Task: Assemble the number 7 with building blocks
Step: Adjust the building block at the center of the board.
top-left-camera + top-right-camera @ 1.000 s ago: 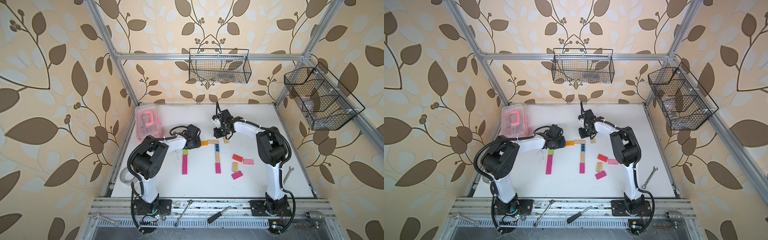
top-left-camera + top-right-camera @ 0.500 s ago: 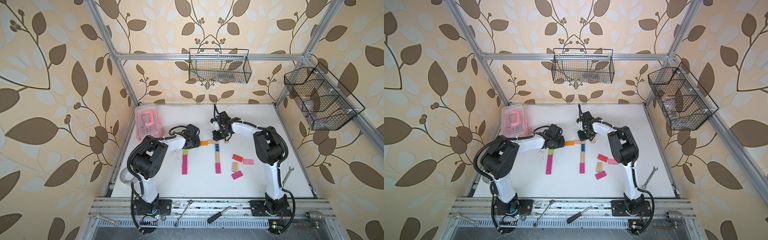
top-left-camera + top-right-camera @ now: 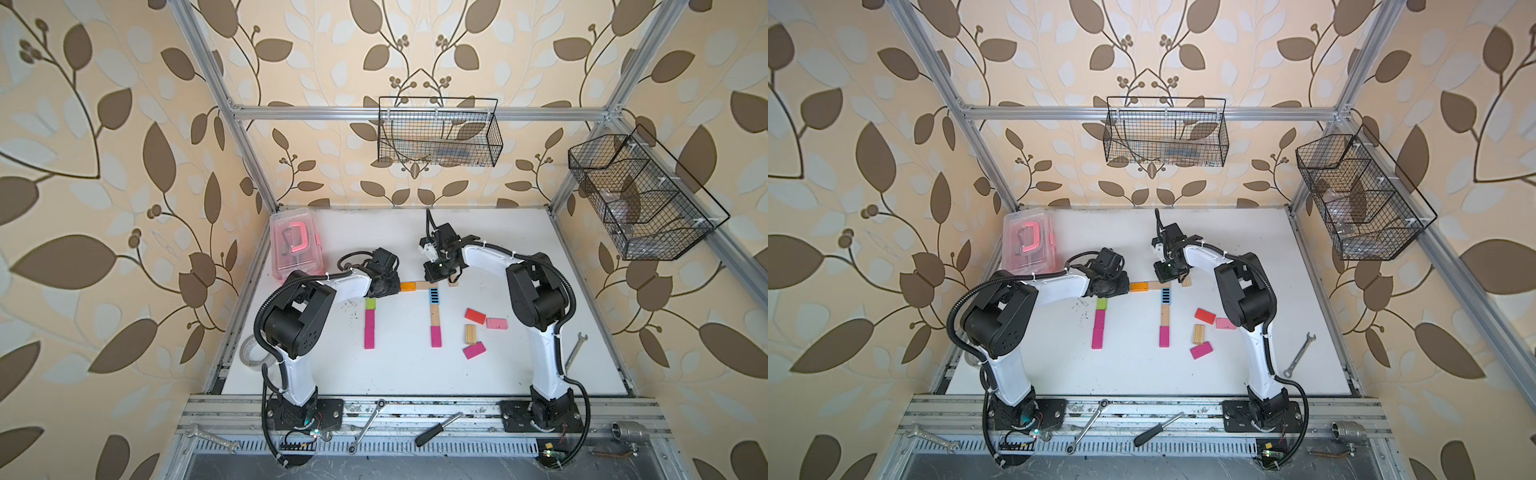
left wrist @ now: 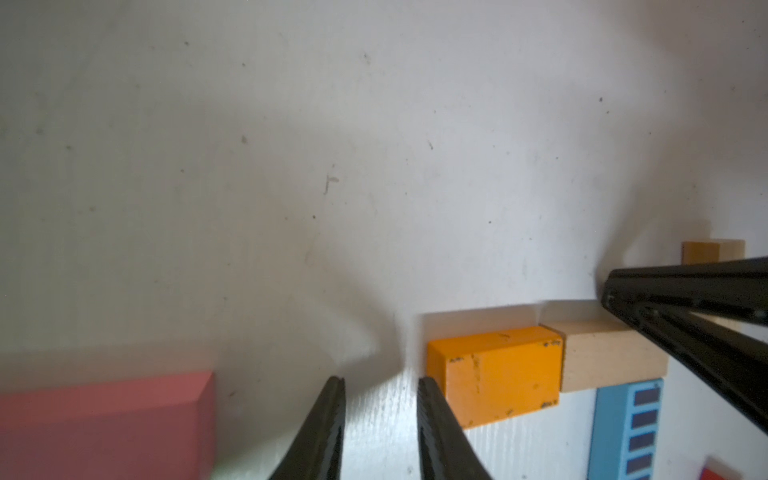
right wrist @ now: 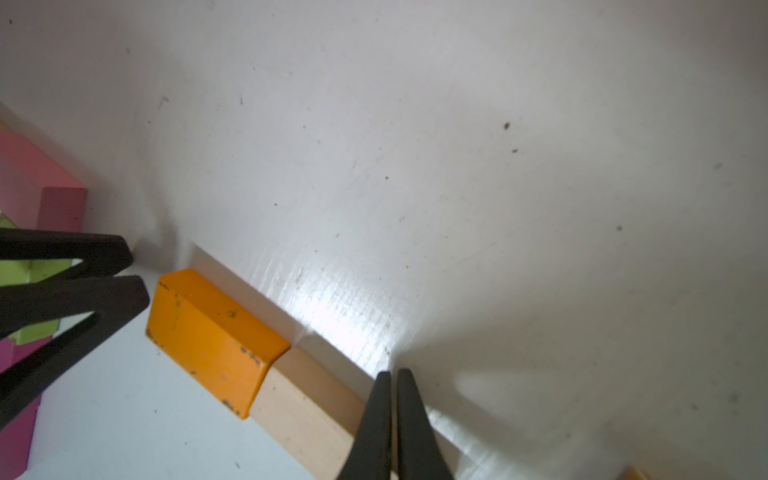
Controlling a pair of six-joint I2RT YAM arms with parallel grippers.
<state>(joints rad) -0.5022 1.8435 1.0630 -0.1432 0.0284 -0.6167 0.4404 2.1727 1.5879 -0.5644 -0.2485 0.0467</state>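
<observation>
Lying end to end, an orange block (image 3: 408, 286) and a plain wood block (image 3: 424, 285) form a horizontal bar. Below its right end run a blue striped block (image 3: 434, 296), a wood block (image 3: 434, 316) and a magenta block (image 3: 435, 336). My left gripper (image 4: 380, 384) is open and holds nothing, just left of the orange block (image 4: 498, 374). My right gripper (image 5: 390, 376) is shut and empty, its tips over the wood block (image 5: 303, 407). A lime green block (image 3: 370, 303) and two magenta blocks (image 3: 369, 330) make a separate column on the left.
Loose red (image 3: 475, 316), pink (image 3: 496, 323), wood (image 3: 470, 334) and magenta (image 3: 474, 350) blocks lie to the right. One more wood block (image 3: 453, 284) sits beside the right gripper. A pink plastic box (image 3: 295, 245) stands back left, a wrench (image 3: 575, 351) near the right edge.
My right gripper has come down slightly, onto the bar's wood block. The left gripper has stayed in place beside the orange block, its jaws a touch wider.
</observation>
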